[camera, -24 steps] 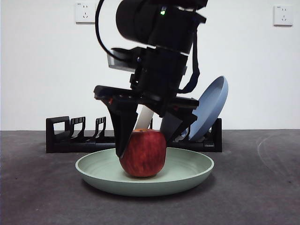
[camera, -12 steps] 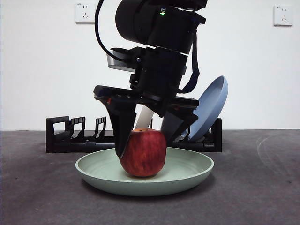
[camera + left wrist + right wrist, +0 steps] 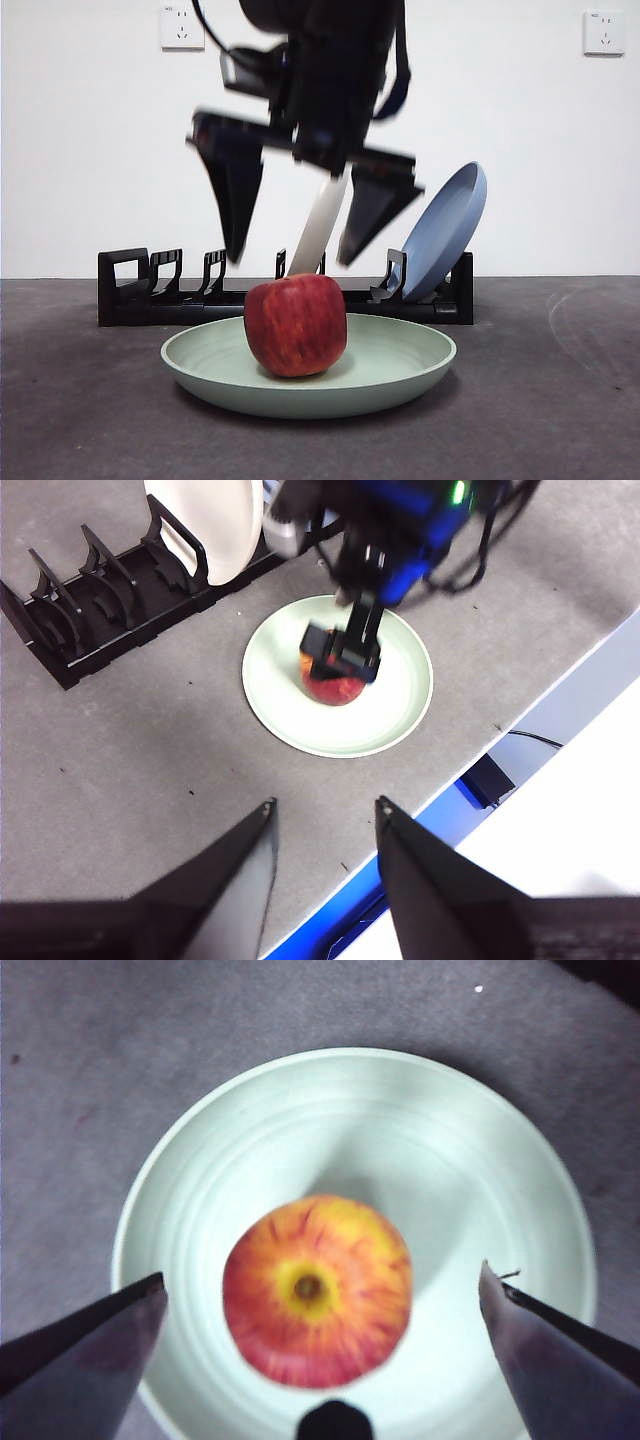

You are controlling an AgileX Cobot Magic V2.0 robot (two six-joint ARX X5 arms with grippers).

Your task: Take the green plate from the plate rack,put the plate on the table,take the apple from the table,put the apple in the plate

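Red, yellow-streaked apple [image 3: 296,325] sits in the pale mint-green round plate [image 3: 400,377]; right gripper [image 3: 295,262] hovers above, jaws spread wide, empty.

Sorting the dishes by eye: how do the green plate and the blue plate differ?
The green plate lies flat on the table and holds the apple; the blue plate leans on edge in the plate rack, holding nothing. One is pale mint, the other blue. Both are round and shallow.

apple [image 3: 296,325]: smooth, slight sheen | green plate [image 3: 400,375]: matte | table [image 3: 80,420]: rough matte | plate rack [image 3: 150,290]: black plastic
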